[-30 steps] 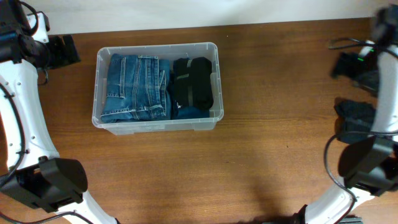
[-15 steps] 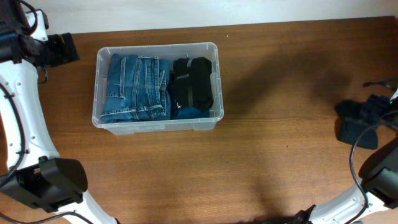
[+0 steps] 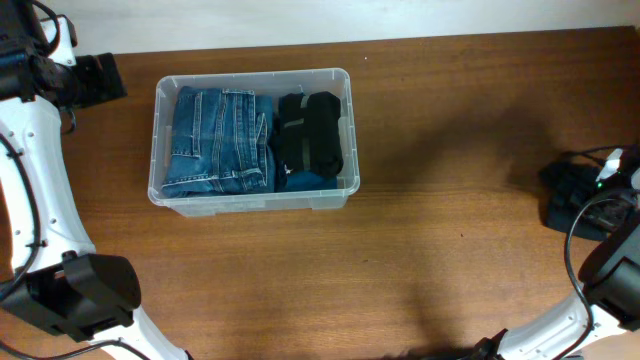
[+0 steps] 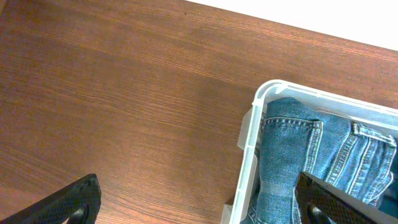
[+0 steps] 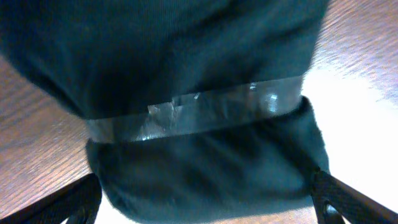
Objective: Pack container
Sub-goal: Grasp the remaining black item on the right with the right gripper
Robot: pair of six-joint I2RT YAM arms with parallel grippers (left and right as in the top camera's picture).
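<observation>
Container (image 3: 250,75), clear-walled, holds jeans (image 3: 215,140), black bundle (image 3: 310,130); left gripper (image 4: 199,202) and right gripper (image 5: 205,199) gape wide

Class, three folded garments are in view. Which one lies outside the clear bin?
The dark taped bundle, on the table at far right; the blue jeans and black bundle lie inside the container.

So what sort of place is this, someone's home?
Likely a robotics test bench, not a home: a white left arm and right arm flank a wooden table holding a clear container with folded jeans and a taped black bundle.
</observation>
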